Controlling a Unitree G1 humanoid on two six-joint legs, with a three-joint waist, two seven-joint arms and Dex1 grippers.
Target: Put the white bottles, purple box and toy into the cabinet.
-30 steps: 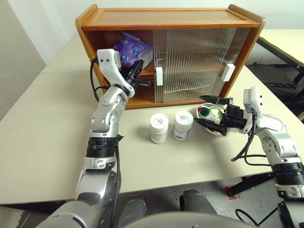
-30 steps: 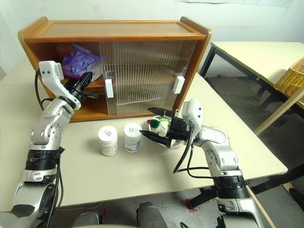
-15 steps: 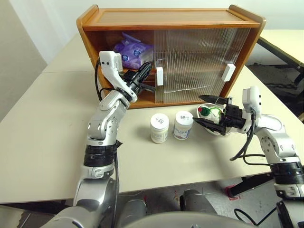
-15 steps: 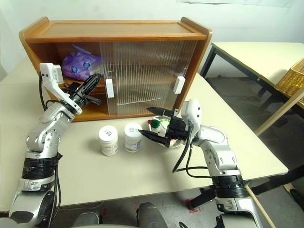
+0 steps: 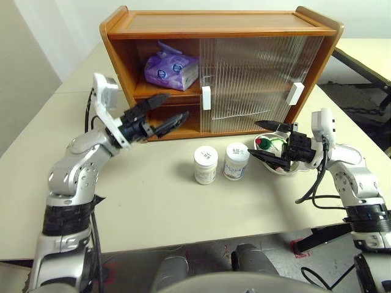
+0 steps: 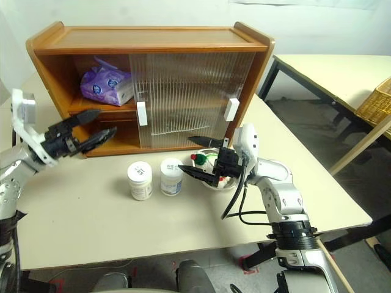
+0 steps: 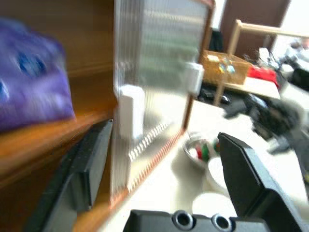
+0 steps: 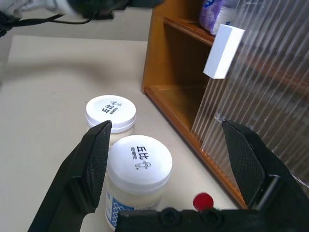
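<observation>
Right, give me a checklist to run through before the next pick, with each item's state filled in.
1. Lavender-purple tissue box resting on the upper shelf of the orange-brown wooden cabinet: ok.
2. Left gripper open, holding nothing, outside the cabinet: ok.
3. Right gripper open: ok.
4. Two squat white plastic bottles upright on the table before the cabinet, not yet stored: ok to pick.
5. Fluffy white toy with red and green trim in its bowl between the right gripper's fingers, not gripped: ok.
6. Cabinet's left side uncovered by the ribbed clear sliding doors: ok.
</observation>
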